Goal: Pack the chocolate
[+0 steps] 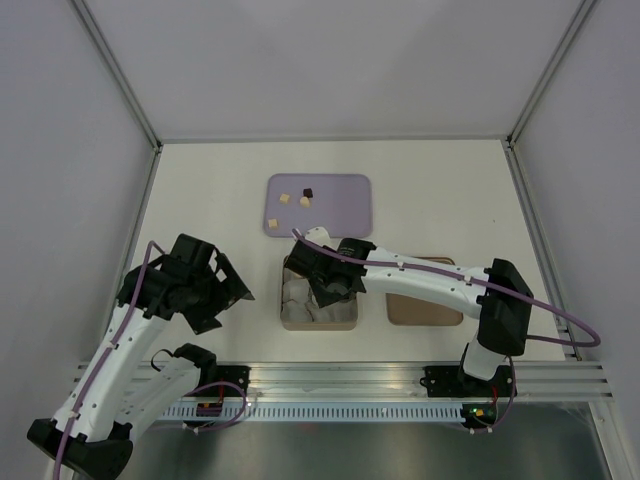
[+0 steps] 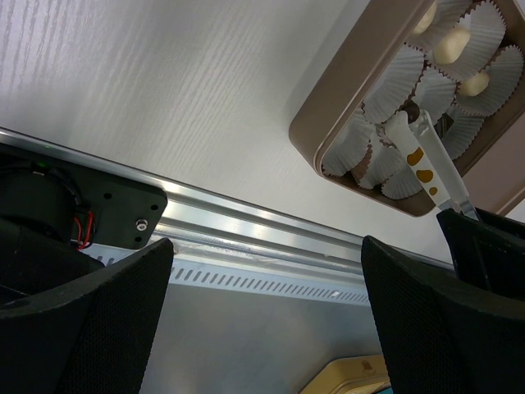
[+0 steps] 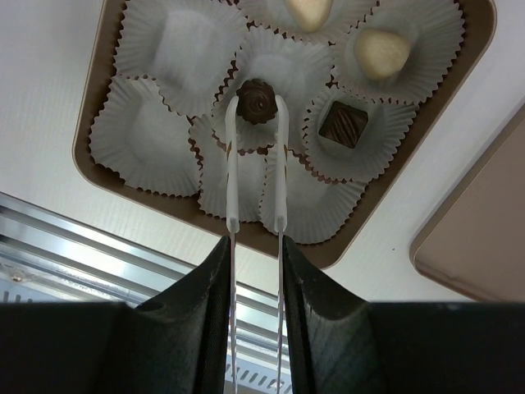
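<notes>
My right gripper is shut on white tongs. The tongs' tips pinch a round dark chocolate over a white paper cup near the middle of the brown box. A dark square piece and two pale pieces sit in cups beside it. In the top view the right gripper is over the box. Several small pieces, pale and dark, lie on the purple tray. My left gripper is open and empty, left of the box.
The flat brown lid lies right of the box. The metal rail runs along the near edge. The left wrist view shows the box, the tongs and the rail.
</notes>
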You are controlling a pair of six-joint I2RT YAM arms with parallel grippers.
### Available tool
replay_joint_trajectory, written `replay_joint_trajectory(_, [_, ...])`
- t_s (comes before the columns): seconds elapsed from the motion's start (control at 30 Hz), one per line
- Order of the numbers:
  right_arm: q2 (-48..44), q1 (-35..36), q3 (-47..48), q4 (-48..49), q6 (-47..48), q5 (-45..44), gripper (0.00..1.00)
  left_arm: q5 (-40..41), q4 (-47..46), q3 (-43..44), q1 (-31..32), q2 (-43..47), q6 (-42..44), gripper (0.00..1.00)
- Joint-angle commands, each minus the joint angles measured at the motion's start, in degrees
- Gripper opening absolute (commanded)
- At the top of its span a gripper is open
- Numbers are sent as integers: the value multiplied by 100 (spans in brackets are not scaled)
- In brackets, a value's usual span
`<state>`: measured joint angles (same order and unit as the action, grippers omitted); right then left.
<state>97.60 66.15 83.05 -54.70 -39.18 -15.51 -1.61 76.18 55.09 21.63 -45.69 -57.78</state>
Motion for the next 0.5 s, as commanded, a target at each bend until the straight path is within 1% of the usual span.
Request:
replay_joint_trajectory(0.0, [110, 12, 186, 56, -108, -163, 15, -121, -7, -16, 17, 60, -111, 100])
replay_joint_trajectory(0.23, [145, 12, 186, 29, -151, -233, 17, -112, 2, -33, 26, 69, -128, 100])
replay_joint_trajectory(0.47, [215, -14, 309, 56, -248, -304, 25, -112, 11, -7, 26, 69, -146, 100])
